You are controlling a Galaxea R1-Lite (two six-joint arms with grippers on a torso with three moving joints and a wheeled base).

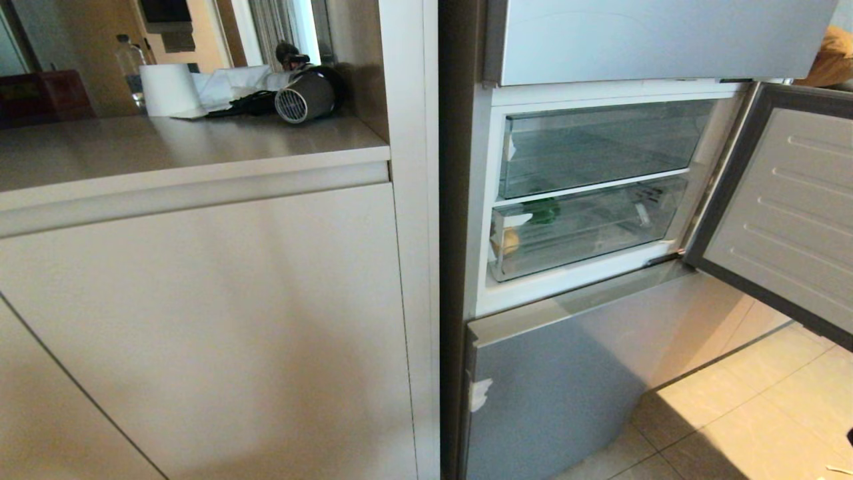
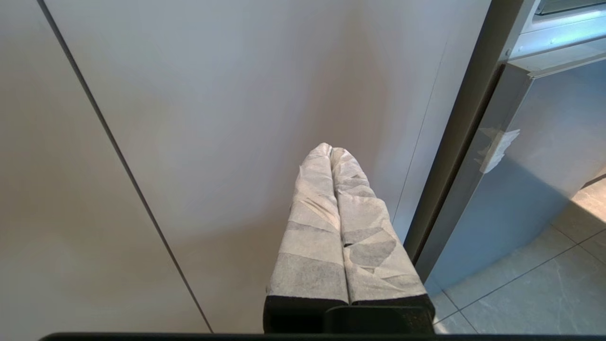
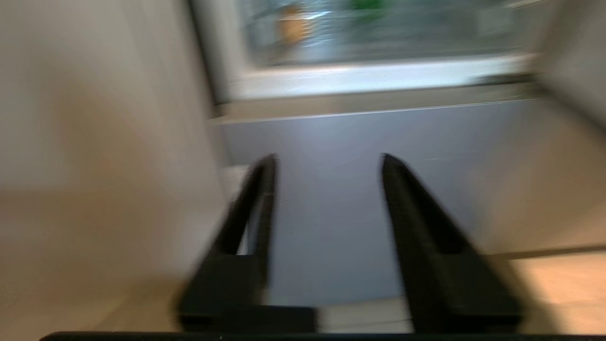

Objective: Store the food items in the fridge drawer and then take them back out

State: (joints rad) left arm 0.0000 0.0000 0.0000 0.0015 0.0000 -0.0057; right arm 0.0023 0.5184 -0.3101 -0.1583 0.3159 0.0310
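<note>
The right gripper (image 3: 326, 163) has its two black fingers spread apart with nothing between them, pointing at the lowest silver-grey flat panel of the fridge (image 3: 360, 189); that view is pretty smeared. The left gripper (image 2: 330, 150) is the opposite: its two fingers, wrapped in white tape, are pressed together and empty, hanging in front of the plain beige cabinet front (image 2: 236, 118) just beside the fridge.

Neither arm shows up in the head view. The fridge's middle silver-grey door (image 1: 786, 213) is swung open to the right, so the two clear glass-fronted drawers are exposed. The lower clear drawer (image 1: 586, 227) holds both food items at its left end: the tan-yellow potato-like lump (image 1: 509, 241) near the front, and the glossy green bell pepper (image 1: 545, 212) just behind it.

Over on the beige countertop (image 1: 166, 147) to the left sit a white paper roll (image 1: 169, 89) and a grey-black hair dryer (image 1: 305, 97), well away from the fridge.
</note>
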